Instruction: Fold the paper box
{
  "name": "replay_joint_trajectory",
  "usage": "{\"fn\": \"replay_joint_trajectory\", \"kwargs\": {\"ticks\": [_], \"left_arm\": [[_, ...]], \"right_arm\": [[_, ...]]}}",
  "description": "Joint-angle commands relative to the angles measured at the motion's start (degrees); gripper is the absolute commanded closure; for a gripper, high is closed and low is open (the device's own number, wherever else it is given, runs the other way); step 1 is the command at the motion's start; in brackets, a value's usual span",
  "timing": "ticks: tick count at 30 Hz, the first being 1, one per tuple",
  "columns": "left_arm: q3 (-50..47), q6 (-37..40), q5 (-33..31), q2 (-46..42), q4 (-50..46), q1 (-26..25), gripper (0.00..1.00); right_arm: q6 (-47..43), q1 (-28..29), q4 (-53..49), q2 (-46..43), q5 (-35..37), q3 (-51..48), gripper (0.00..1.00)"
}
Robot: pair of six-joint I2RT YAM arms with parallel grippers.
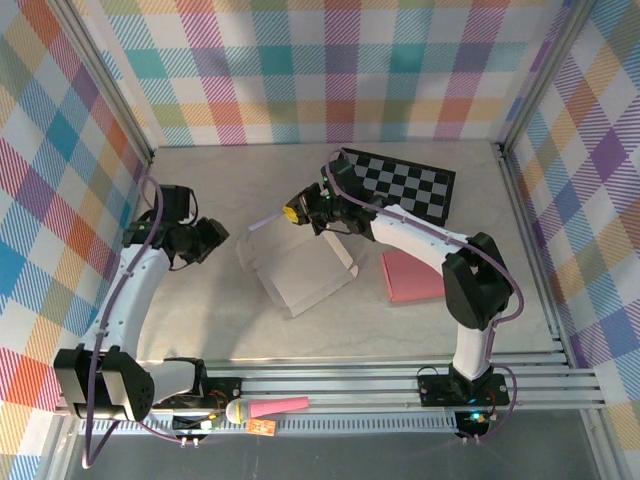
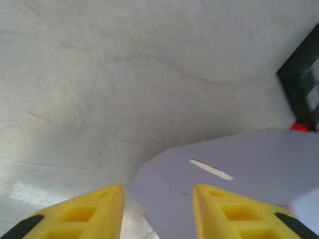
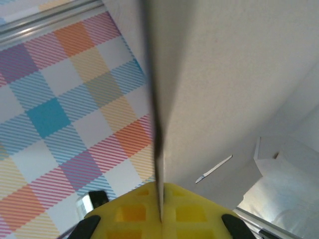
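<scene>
Paper box (image 1: 297,268): right wrist view shows right gripper (image 3: 160,199) pinching its edge; left gripper (image 2: 157,199) parted, empty.

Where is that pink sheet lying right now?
In the top view, the pink sheet lies flat on the table, right of the white paper box, nearer than the checkerboard, beside the right arm.
</scene>
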Motion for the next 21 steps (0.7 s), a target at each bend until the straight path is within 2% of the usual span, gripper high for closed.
{"fn": "replay_joint_trajectory", "kwargs": {"ticks": [1, 5, 12, 16, 21], "left_arm": [[-2.84, 6.61, 1.56, 1.05, 1.88, 0.74, 0.63], [-5.82, 7.87, 2.28, 1.48, 3.47, 1.11, 0.73], [-11.76, 8.19, 3.95, -0.67, 6.56, 1.07, 0.80], [-14.98, 7.01, 5.27, -2.41, 8.12, 1.01, 0.80], [-18.41, 7.17, 7.56, -4.93, 10.80, 0.95, 0.74]], "right_arm": [[-4.69, -0.78, 9.57, 1.16, -4.57, -0.51, 1.00], [-8.12, -1.15, 10.40, 1.90, -6.19, -1.17, 1.00], [-10.25, -2.04, 17.79, 3.40, -9.47, -7.32, 1.00], [-11.59, -2.24, 18.97, 4.18, -10.82, -9.36, 1.00], [-12.37, -2.54, 19.58, 5.21, -11.36, -11.60, 1.00]]}}
